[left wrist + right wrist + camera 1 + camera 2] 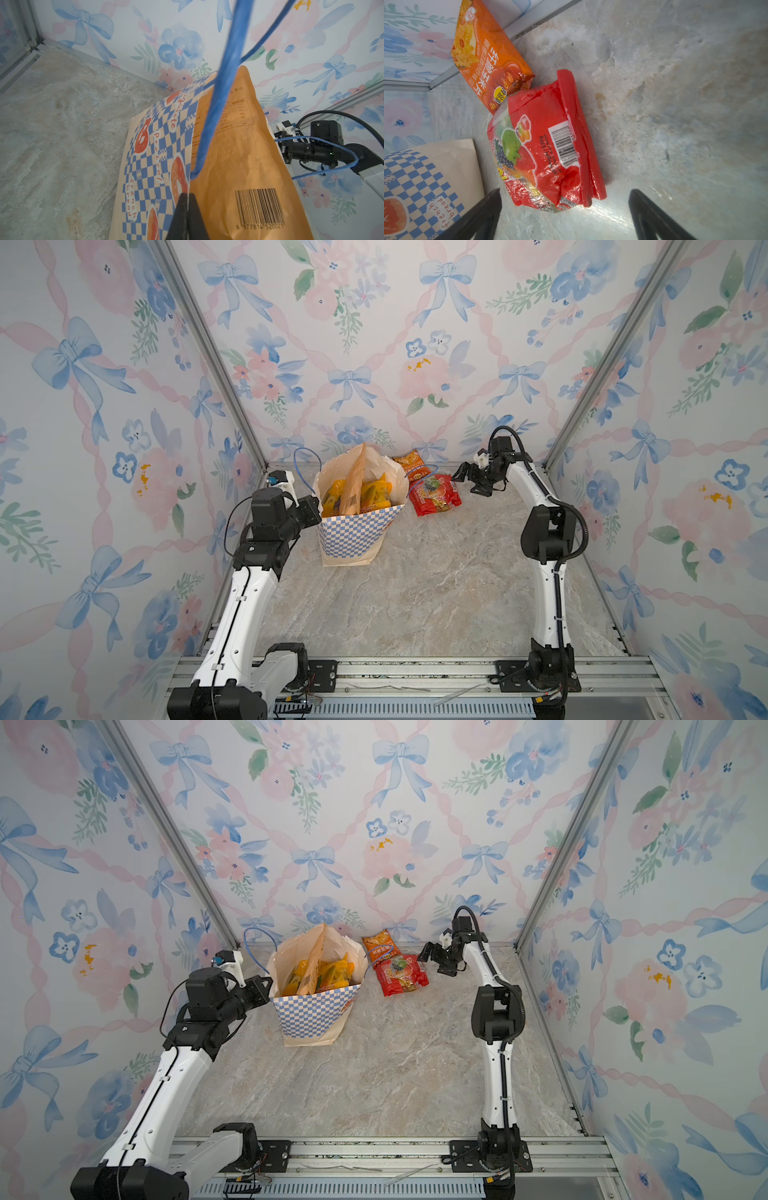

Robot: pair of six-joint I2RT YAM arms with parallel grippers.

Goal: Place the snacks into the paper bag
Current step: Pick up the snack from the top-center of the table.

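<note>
The blue-and-white checkered paper bag (357, 531) (311, 1011) (145, 155) (425, 176) stands upright at the back of the table. My left gripper (318, 506) (270, 986) (188, 195) is shut on its left rim. Inside the bag a tan kraft pouch (355, 481) (311, 965) (239, 155) stands among yellow-orange packets (376, 493) (332, 971). Right of the bag, a red fruit-candy packet (434, 495) (403, 975) (546, 145) lies flat, partly over an orange chip packet (411, 464) (378, 944) (488, 56). My right gripper (465, 483) (432, 961) (565, 190) hangs open just right of the red packet, holding nothing.
The bag's blue cord handles (305, 456) (220, 93) stick up; the one on the right droops over the two loose packets. The floral back wall (374, 364) is close behind the packets. Marble tabletop (415, 593) stretches toward the front rail (415, 672).
</note>
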